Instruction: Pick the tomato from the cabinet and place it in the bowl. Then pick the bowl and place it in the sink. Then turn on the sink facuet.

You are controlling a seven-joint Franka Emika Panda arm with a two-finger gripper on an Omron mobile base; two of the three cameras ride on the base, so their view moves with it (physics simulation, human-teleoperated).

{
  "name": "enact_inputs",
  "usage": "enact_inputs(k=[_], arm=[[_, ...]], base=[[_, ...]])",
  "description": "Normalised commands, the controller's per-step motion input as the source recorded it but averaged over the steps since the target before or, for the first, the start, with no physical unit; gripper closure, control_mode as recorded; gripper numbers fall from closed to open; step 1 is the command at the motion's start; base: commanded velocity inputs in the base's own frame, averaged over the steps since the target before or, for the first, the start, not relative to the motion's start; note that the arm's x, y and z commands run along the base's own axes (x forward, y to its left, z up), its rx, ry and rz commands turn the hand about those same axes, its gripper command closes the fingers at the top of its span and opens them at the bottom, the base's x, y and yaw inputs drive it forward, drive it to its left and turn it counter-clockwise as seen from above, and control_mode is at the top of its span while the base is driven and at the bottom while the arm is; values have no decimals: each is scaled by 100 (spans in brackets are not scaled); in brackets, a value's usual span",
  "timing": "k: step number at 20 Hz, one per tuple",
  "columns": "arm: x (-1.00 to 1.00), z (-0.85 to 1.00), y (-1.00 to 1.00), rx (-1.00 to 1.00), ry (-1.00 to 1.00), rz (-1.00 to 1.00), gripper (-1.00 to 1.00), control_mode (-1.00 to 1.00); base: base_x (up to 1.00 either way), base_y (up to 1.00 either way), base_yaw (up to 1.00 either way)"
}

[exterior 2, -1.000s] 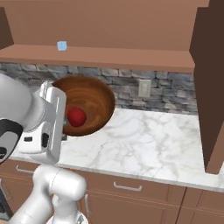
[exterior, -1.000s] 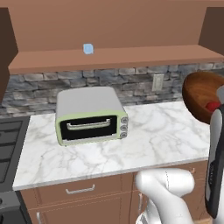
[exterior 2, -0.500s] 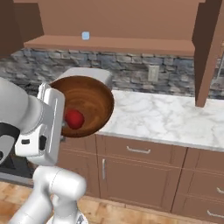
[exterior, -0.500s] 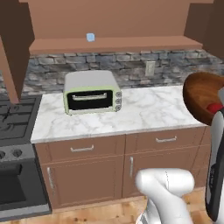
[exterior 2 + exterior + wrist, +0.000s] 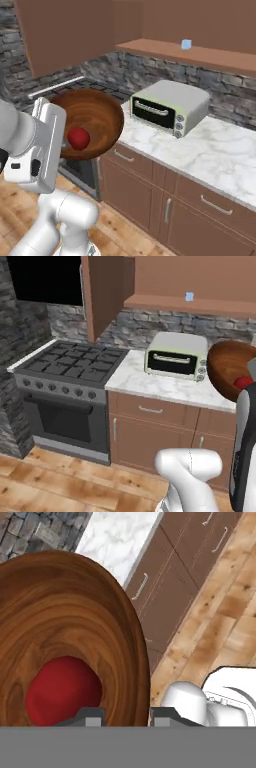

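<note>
arm (image 5: 60, 215): glossy white, rounded segments, dark joints
hand (image 5: 37, 145): flat white block, small dark slot on its side
finger tips (image 5: 90, 716): small, dark grey, squared

Toaster oven (image 5: 176, 356) on marble counter (image 5: 160, 387), black stove (image 5: 70, 363), blue cube (image 5: 189, 296)

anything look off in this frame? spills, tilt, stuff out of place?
Nothing spilled. The bowl is off the counter, gripped at its rim by the gripper and tipped on its side over the floor, with the tomato inside. A pale blue cube sits alone on the cabinet shelf.
</note>
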Motion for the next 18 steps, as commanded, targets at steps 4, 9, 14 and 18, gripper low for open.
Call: enact_inputs(k=[4, 9, 14, 18], arm=[[0, 0, 0, 0, 0, 0, 100, 100], [0, 0, 0, 0, 0, 0, 100, 100], [0, 0, 0, 0, 0, 0, 100, 100], [0, 0, 0, 0, 0, 0, 100, 100]], base=[[-38, 1, 83], [-47, 0, 80], [-43, 1, 76], [-13, 5, 77]])
